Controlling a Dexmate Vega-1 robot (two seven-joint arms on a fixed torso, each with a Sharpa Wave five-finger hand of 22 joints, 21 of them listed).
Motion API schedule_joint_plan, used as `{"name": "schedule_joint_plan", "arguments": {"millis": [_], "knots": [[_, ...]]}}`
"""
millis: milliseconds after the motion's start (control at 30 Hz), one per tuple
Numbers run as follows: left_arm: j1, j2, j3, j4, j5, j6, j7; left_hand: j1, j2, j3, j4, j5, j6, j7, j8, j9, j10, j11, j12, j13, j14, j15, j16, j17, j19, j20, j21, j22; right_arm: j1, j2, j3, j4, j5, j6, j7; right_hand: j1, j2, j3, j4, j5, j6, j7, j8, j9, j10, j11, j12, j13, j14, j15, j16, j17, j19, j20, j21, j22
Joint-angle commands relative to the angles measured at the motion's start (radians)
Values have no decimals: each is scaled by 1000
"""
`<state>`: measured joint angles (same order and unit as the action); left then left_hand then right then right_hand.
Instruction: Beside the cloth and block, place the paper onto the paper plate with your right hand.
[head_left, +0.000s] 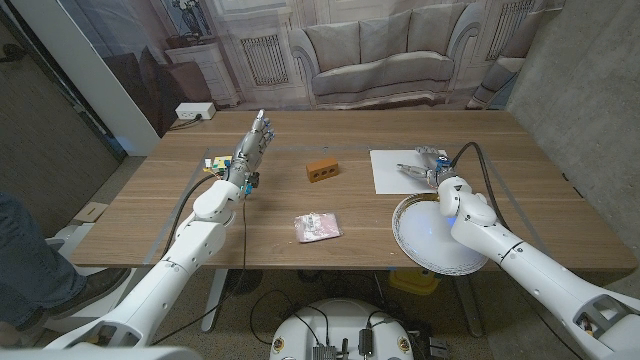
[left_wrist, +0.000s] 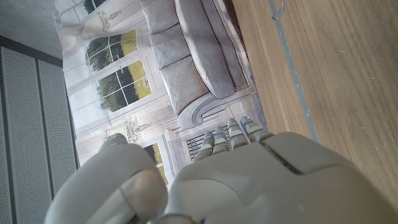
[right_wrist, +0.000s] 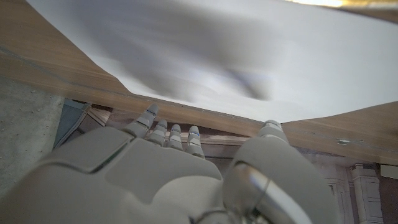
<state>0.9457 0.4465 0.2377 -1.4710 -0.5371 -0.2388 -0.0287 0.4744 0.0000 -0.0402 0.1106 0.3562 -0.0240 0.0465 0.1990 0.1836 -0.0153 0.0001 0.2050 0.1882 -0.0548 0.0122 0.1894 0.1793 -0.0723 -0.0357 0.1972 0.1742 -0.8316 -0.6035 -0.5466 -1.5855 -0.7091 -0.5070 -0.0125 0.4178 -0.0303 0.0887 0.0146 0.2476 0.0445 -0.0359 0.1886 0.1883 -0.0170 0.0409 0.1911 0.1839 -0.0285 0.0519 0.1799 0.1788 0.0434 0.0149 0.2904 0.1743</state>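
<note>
On table, paper plate (head_left: 420, 243) bare; paper (head_left: 390, 172) beside it, right hand (head_left: 432, 166) over paper.

I see white paper (head_left: 404, 170) on brown wood-grain table (head_left: 300, 205). Plate (head_left: 425, 238) white, faint ribbed rim. Block (head_left: 322, 170) orange-brown, dark holes on face. Cloth (head_left: 318, 227) pinkish with pale patches; print too small for me to read. Right hand (head_left: 430, 165) pale grey, arm white. Left hand (head_left: 252, 145) grey too. Something green and yellow (head_left: 214, 162) behind left hand, maybe card. Backdrop shows grey sofa.
</note>
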Motion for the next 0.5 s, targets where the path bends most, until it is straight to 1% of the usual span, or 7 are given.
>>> {"name": "schedule_joint_plan", "arguments": {"millis": [33,500], "knots": [[-11,-3,3,6,4,4,-8,3,4,-8,2,6,3,3,-1,5,-4,-6,-1,2,-5,-6,-1,5,-13,-5,-1,5,7,7,-5,14,-5,-11,10,3,-6,-3,-6,8,-8,-3,-2,4,-9,2,-2,2,-8,2,-3,5,6,10,-4,4],[-10,-1,3,-7,11,23,-1,3,5,-12,2,6,4,2,0,5,-3,-5,-1,2,-7,-4,-1,5,-14,-5,-1,5,22,20,-20,53,-7,-9,14,3,-13,-9,-8,10,-19,-4,-3,4,-17,8,-1,3,-15,4,-1,5,8,24,-11,4]]}}
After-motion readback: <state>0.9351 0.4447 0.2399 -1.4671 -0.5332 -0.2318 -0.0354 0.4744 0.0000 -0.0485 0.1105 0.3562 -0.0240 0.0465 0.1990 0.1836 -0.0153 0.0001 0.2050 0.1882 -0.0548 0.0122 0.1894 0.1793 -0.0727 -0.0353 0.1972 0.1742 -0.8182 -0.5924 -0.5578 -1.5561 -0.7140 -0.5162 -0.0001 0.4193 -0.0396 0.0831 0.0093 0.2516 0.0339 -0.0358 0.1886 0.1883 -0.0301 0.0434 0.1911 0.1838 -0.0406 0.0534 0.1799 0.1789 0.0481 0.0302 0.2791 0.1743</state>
